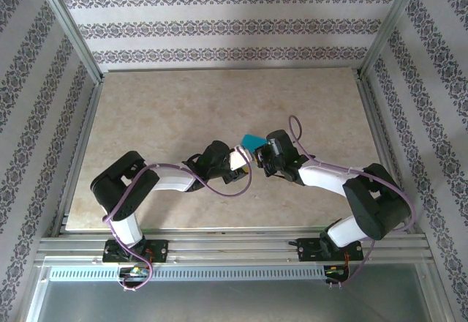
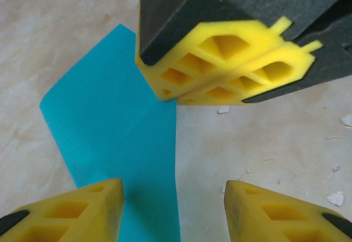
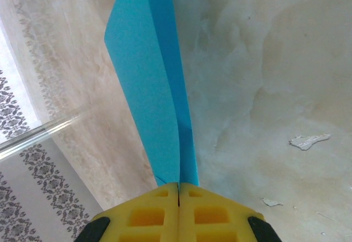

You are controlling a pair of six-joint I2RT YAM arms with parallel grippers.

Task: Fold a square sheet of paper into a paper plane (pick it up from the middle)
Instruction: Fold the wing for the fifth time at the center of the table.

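Right wrist view showed the right gripper (image 3: 179, 195) pinched fully closed on the folded teal paper (image 3: 146, 88), which ran from the jaws toward 12 o'clock above the table (image 3: 264, 60). Left wrist view had the left gripper (image 2: 173, 201) with jaws partly parted and gripping nothing, the paper's end lying between them, close to the 7 o'clock finger (image 2: 71, 212)
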